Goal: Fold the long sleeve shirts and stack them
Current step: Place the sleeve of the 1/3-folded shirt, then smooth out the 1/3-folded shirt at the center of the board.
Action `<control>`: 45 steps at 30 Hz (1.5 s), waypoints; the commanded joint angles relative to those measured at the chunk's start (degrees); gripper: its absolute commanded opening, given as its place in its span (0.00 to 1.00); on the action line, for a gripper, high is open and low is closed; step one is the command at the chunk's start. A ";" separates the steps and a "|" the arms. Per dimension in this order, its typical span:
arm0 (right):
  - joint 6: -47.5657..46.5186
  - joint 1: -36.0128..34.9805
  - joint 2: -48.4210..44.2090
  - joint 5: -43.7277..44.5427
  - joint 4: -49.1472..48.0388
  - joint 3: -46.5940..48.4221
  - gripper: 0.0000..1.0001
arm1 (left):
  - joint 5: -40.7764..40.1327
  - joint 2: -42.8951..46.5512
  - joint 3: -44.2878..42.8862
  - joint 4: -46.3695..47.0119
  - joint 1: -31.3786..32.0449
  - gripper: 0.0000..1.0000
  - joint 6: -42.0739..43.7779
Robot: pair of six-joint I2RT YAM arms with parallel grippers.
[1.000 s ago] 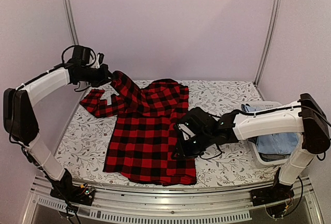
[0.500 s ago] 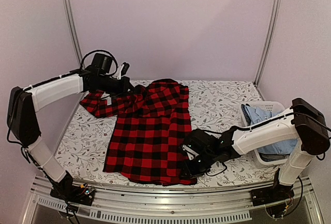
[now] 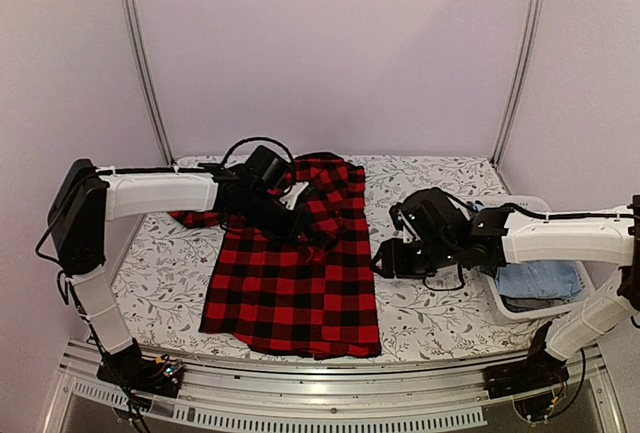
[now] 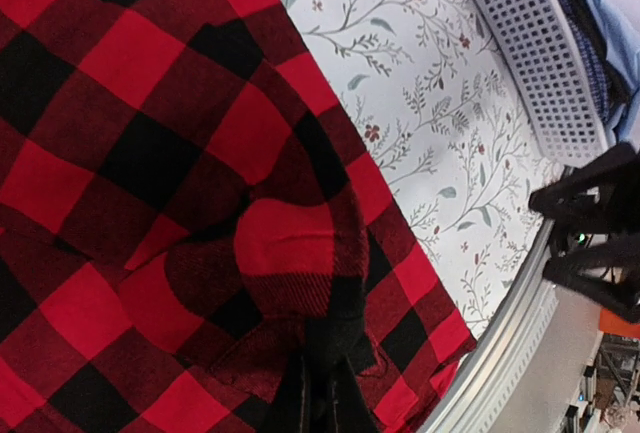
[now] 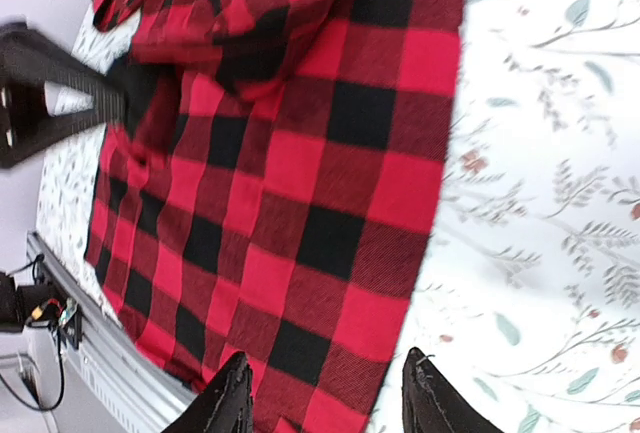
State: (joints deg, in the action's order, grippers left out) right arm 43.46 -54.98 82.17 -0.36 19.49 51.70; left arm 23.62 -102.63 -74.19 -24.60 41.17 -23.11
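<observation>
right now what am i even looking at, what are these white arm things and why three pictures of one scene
It is a robot with two white jointed arms, the left arm and the right arm, bolted to the near edge of a table covered in a leaf-patterned cloth. The wide picture comes from a fixed camera above and behind them. Each close-up comes from a small camera on one wrist. A red-and-black checked cloth shirt lies spread on the table. The left gripper is shut on a bunched fold of it. The right gripper is open over the shirt's edge and holds nothing. On the right stands a white perforated plastic basket with blue clothes inside.
</observation>
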 commanded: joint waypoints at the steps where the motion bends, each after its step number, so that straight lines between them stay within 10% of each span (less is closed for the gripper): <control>1: -2.50 3.57 -0.96 4.25 1.87 0.49 0.50 | -0.95 -3.82 -2.43 -2.94 4.07 0.00 1.28; 14: -4.15 5.45 0.05 4.25 1.67 -0.47 0.51 | 1.28 -8.30 -9.37 -8.91 10.32 0.04 1.22; 23: -6.20 5.94 3.18 1.33 -0.70 0.79 0.53 | -1.27 -6.86 -8.85 -7.27 11.80 0.59 -2.11; 45: -4.98 0.02 20.83 -7.64 -4.06 7.73 0.31 | -5.60 -1.48 3.20 0.59 7.90 0.50 -9.58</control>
State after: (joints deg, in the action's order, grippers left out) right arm 36.80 -54.61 100.82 -7.84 15.25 58.48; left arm 18.57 -105.67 -72.07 -25.89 50.09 -32.03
